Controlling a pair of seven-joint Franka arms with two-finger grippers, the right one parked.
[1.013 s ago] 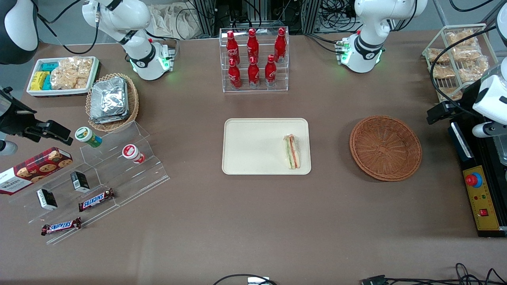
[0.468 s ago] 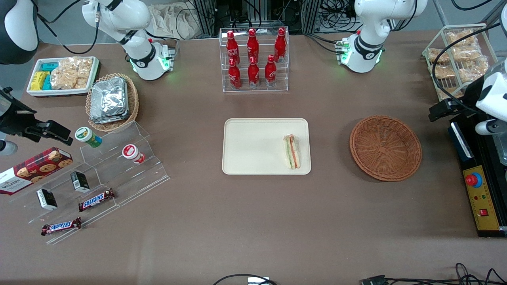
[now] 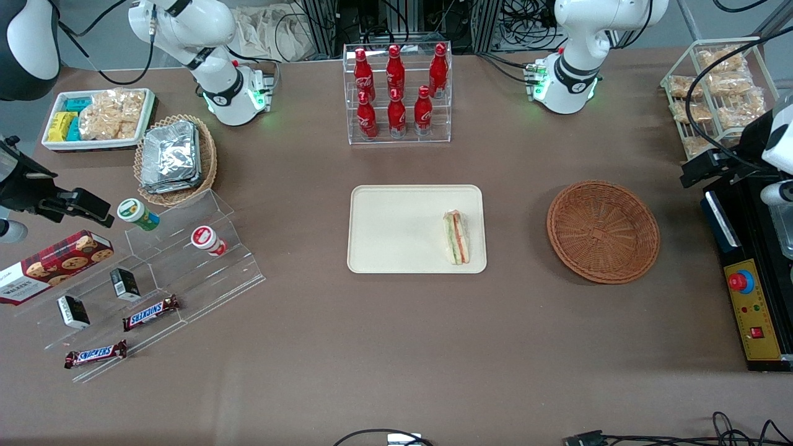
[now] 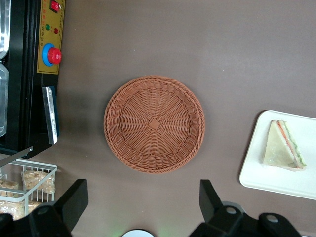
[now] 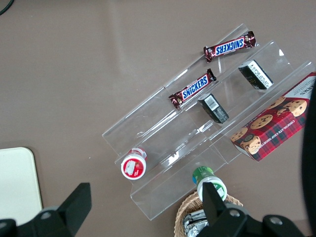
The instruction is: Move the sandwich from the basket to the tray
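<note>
At the parked arm's end of the table sits a white snack tray (image 3: pixel 99 146), and beside it a tan basket (image 3: pixel 207 155) of foil packets (image 3: pixel 168 156). Nearer the front camera is a cookie box (image 3: pixel 52 265), beside a clear stepped stand (image 3: pixel 204 279). The stand bears a green-lidded cup (image 3: pixel 137 214), a red-lidded cup (image 3: pixel 207 240), two small black boxes and a Snickers bar (image 3: pixel 150 312). A second bar (image 3: pixel 95 354) lies at the stand's edge nearest the camera.

Mid-table, a clear rack (image 3: pixel 396 137) holds six red bottles (image 3: pixel 396 114). Nearer the camera than the rack lies the tray (image 3: pixel 396 229). The sandwich (image 3: pixel 456 237) rests on it, close to the rim that faces the basket (image 3: pixel 603 231) and toward the corner nearer the camera. Its green and red filling stripes show. The basket stands on the table well apart from the tray, toward the working arm's end, with nothing in it.

The gripper (image 4: pixel 142 186) hangs high above the table at the working arm's end, over the edge of the black control box (image 3: pixel 753 316), looking down on the basket. Its fingers (image 4: pixel 76 195) are spread wide and hold nothing. Farther from the camera than the box stands a wire rack (image 3: pixel 725 42) of snack bags.
</note>
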